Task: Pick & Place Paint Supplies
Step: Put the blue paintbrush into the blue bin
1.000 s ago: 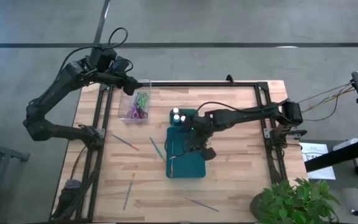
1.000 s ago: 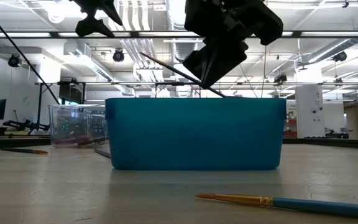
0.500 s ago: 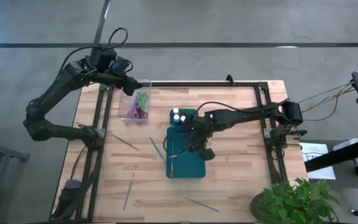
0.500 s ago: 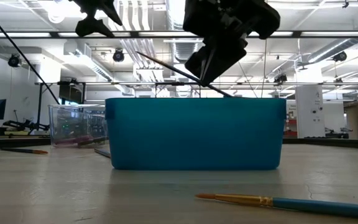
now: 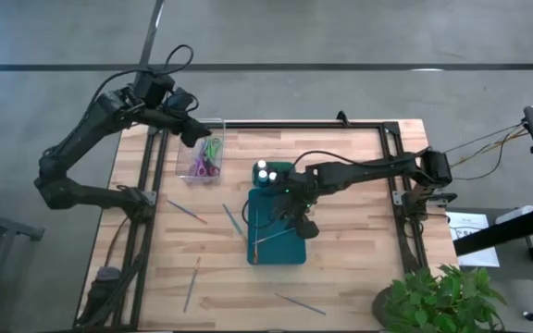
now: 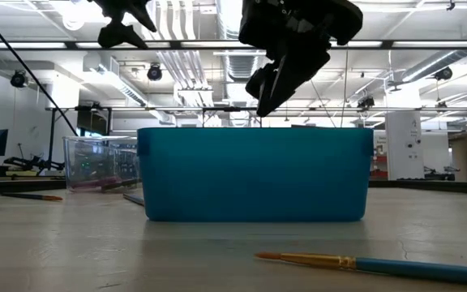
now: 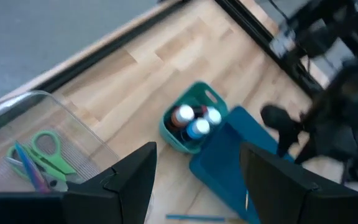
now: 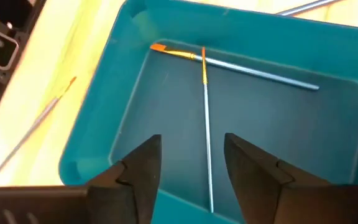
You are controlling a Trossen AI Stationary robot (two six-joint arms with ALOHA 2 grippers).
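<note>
Right claw (image 8: pixel 188 171) above the rectangular teal plastic tray (image 8: pixel 92 134), fingers apart, gripping nothing. Directly below the gap, on the tray floor: two thin blue-handled brushes (image 8: pixel 206 118), crossed near their orange ferrules, free of the claw.

Left claw (image 7: pixel 194 180) over the clear plastic box (image 5: pixel 200 153), at the table's (image 5: pixel 359 268) far-left corner from the tray; fingers spread, empty. In the box: green-handled scissors (image 7: pixel 48 152), purple-handled scissors (image 5: pixel 203 168) alongside.

Small rectangular teal basket (image 7: pixel 194 121) touching the tray's far end, holding white-capped paint bottles (image 7: pixel 197 127).

Loose brushes on the table around the tray; one (image 6: pixel 355 263) lies in front of it in the low view.
</note>
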